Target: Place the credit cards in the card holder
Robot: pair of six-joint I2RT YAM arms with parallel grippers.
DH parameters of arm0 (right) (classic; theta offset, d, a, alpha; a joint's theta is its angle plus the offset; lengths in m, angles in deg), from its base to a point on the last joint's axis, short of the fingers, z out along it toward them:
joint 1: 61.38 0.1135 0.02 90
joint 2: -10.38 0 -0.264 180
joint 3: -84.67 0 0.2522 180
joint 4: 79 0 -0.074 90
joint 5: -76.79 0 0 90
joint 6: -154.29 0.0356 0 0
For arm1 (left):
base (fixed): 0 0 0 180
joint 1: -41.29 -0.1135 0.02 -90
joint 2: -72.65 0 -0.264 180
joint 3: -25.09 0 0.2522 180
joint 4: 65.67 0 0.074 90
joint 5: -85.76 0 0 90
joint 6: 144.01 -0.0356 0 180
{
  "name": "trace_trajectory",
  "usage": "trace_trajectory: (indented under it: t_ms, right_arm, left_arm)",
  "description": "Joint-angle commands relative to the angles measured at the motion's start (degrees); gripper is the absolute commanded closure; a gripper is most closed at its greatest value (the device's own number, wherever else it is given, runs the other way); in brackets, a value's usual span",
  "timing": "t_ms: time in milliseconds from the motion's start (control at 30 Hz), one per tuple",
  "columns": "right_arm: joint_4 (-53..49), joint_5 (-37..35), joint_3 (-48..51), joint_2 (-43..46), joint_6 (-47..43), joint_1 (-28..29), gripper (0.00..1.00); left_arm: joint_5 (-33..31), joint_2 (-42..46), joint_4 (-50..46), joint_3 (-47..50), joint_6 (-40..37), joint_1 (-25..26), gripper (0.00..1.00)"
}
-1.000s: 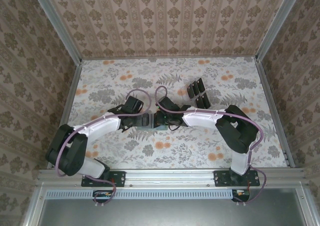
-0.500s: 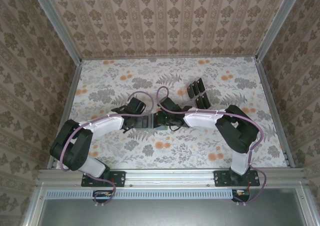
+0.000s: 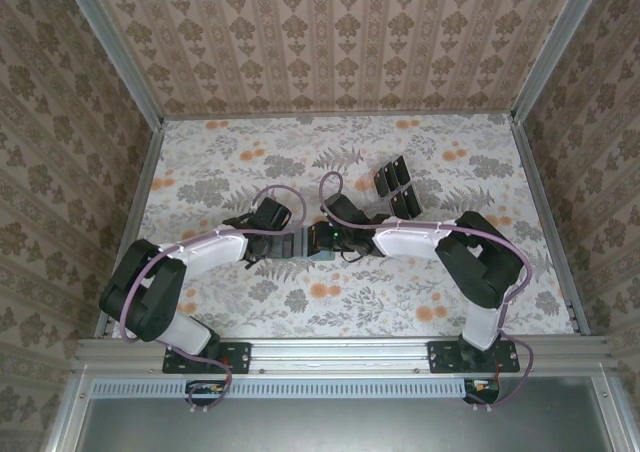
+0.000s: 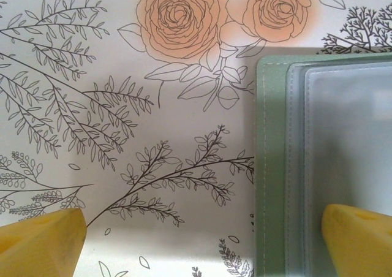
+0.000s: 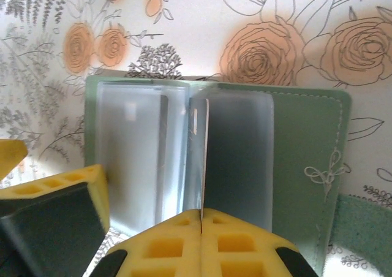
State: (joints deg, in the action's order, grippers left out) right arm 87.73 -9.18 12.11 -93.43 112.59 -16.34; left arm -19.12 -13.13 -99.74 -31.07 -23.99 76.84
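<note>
Our right gripper (image 5: 201,214), bottom centre of its wrist view, is pinched closed on an upright clear sleeve (image 5: 203,157) of the open card holder (image 5: 303,148). Our left gripper (image 4: 199,243) is spread wide, one fingertip over the holder's left sleeve. The credit cards (image 3: 397,187) lie apart, toward the overhead view's upper right.

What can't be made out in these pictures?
Top view: most of the card holder, under the left gripper and right gripper.
Top view: the credit cards are too small to read.
Left wrist view: the holder's right side, cut by the frame edge.
Right wrist view: whether the cloudy sleeves hold any card.
</note>
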Motion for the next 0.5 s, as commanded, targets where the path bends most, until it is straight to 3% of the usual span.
trace_trajectory:
  t_ms: [0,467]
  right_arm:
    - [1.6,2.1,2.0,3.3,1.2,-0.4,1.0]
    - [31.2,3.7,14.2,1.6,9.3,-1.5,1.0]
  left_arm:
    - [-2.5,0.4,-3.1,1.3,1.2,-0.7,0.0]
    - [-2.2,0.1,-2.7,1.5,1.2,-0.7,0.0]
